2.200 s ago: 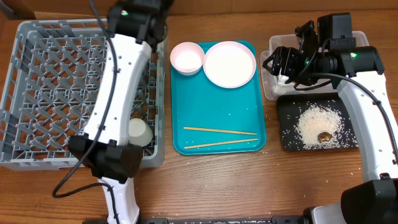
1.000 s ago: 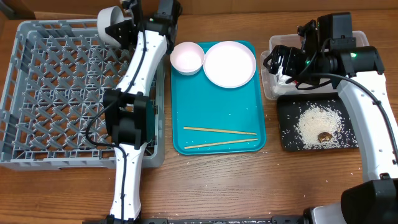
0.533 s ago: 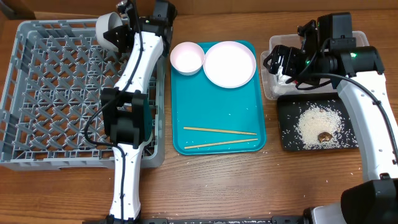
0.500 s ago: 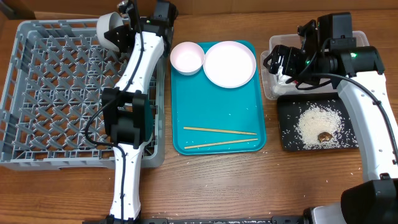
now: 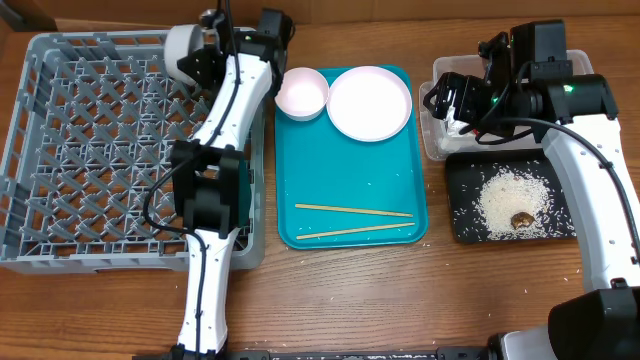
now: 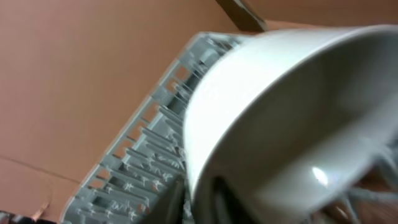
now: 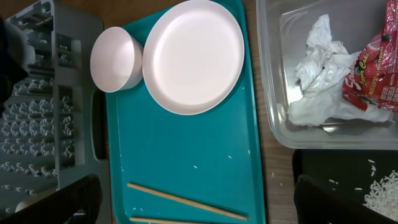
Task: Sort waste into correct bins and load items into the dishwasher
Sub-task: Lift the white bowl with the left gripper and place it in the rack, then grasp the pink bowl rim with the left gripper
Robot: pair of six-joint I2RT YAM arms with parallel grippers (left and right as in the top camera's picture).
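My left gripper [image 5: 203,57] is starting to open on the rim of the pale grey-green bowl [image 5: 183,44], holding it tilted above the far right corner of the grey dish rack [image 5: 90,150]. The bowl [image 6: 292,106] fills the left wrist view, with the jaws [image 6: 199,199] on its rim. My right gripper [image 5: 445,100] is open and empty over the clear tub [image 5: 437,68], which holds the white napkin [image 7: 317,68] and the red wrapper [image 7: 373,74]. The plate [image 5: 370,102] and the pinkish bowl [image 5: 301,92] sit on the teal tray. Rice [image 5: 515,195] and a brown scrap [image 5: 521,220] lie in the black tray [image 5: 460,225]. The cup is hidden.
The teal serving tray [image 5: 350,160] lies between the rack and the bins, with two chopsticks [image 5: 352,210] across its near end. A few rice grains are scattered on the tray and the wooden table. My left arm's elbow [image 5: 210,190] hangs over the rack's right side.
The left arm came down over the rack's far right corner with the bowl and has just shifted it slightly right. The right arm has not moved.
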